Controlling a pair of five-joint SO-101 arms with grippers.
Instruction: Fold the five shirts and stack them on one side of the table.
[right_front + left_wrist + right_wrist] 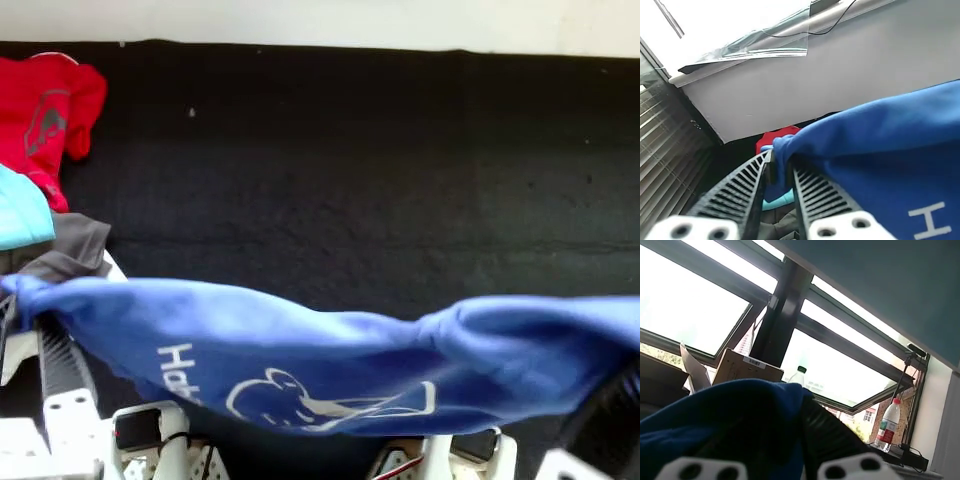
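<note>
1. Left wrist view: the left pincer (780,167) is clamped narrow on a bunched corner of the blue shirt (880,150), and the cloth runs away from it in a taut sheet
2. Right wrist view: blue cloth lies draped over the right pincer (805,415), so I cannot tell whether it is closed on the fabric
3. High view: the blue shirt hangs in the air over the near edge of the black tabletop (350,170). Its long axis runs side to side from one arm to the other, it sags in the middle, and the white print faces up
4. To do this step well, I would keep both ends level and evenly tensioned, then lower the sagging middle first so the shirt lands flat and without creases
5. Farther off at the tabletop's left edge lie a grey garment (75,245), a teal one (20,210) and a red shirt (45,110), all rumpled and touching; the stack likely belongs there
</note>
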